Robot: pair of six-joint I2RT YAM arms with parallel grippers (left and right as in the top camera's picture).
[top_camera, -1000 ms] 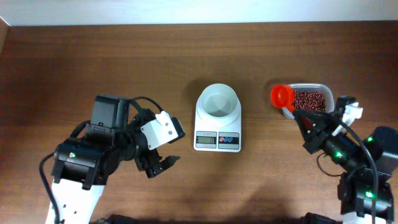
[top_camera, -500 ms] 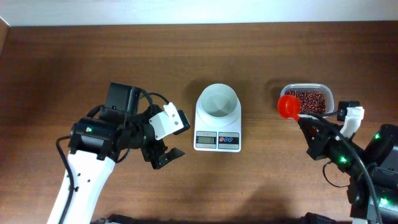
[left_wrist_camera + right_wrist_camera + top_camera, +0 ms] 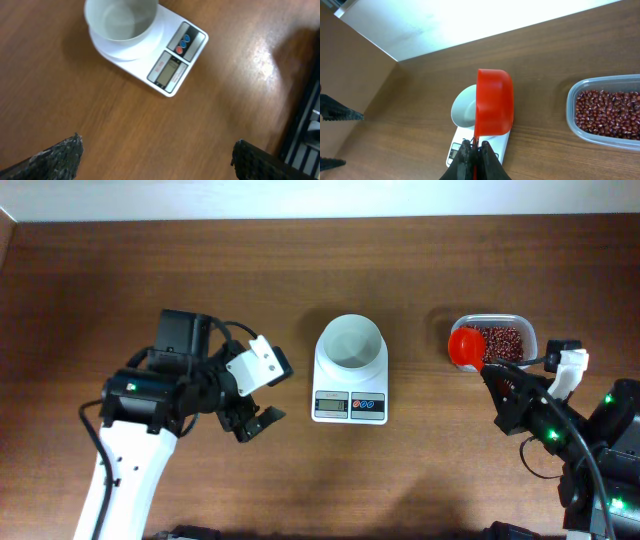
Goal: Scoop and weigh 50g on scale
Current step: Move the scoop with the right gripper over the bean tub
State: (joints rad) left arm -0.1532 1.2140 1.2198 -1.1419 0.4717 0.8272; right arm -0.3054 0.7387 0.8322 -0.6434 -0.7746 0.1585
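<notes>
— Scale point(image 3: 350, 375), overhead view: where?
— Mid-surface point(image 3: 300, 270), bowl on top. Beans point(image 3: 497, 340) fill a tub point(image 3: 530, 345) to its right. Left end effector point(image 3: 258, 423): released, beside the scale and apart from it. Right end effector point(image 3: 490, 372): clenched on a red scoop point(image 3: 465, 347) at the tub's left rim.
— Left wrist view?
— Fingers point(image 3: 55, 155) spread wide; scale ahead, untouched.
— Right wrist view?
— Scoop handle gripped; scoop tilted, contents hidden. Scale behind it, tub to the right.

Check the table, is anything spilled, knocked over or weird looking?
Nothing stands out. The beans are all inside the clear tub, the scale sits upright with its bowl empty, and the right gripper holds the red scoop by its handle.
</notes>
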